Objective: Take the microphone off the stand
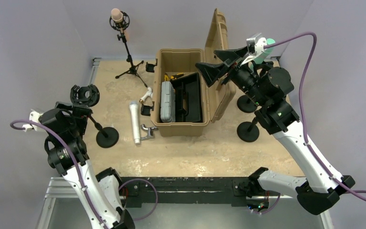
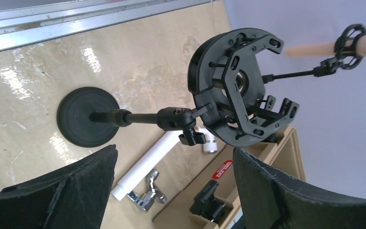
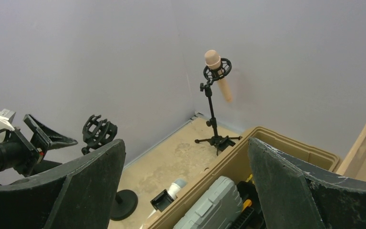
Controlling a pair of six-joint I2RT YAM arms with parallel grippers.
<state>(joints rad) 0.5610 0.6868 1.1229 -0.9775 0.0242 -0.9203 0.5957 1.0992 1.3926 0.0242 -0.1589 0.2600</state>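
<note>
A white microphone (image 1: 135, 122) lies flat on the table beside the tan toolbox; the left wrist view shows it (image 2: 145, 164) between and beyond my fingers. Just left of it, an empty black shock mount (image 1: 85, 94) tilts on a stand with a round base (image 1: 107, 137). My left gripper (image 1: 78, 109) sits right in front of this mount (image 2: 238, 90), open, with nothing between its fingers (image 2: 176, 191). At the back, a peach microphone (image 1: 117, 15) sits in the shock mount of a tripod stand (image 1: 131, 71). My right gripper (image 1: 220, 64) hangs open and empty over the toolbox (image 3: 186, 186).
The open toolbox (image 1: 178, 129) holds a grey case (image 1: 167, 101) and tools, its lid (image 1: 218, 33) raised. A chrome fitting (image 1: 147, 132) lies by the white microphone's lower end. Two more round-base stands (image 1: 248, 131) stand right of the box, under my right arm.
</note>
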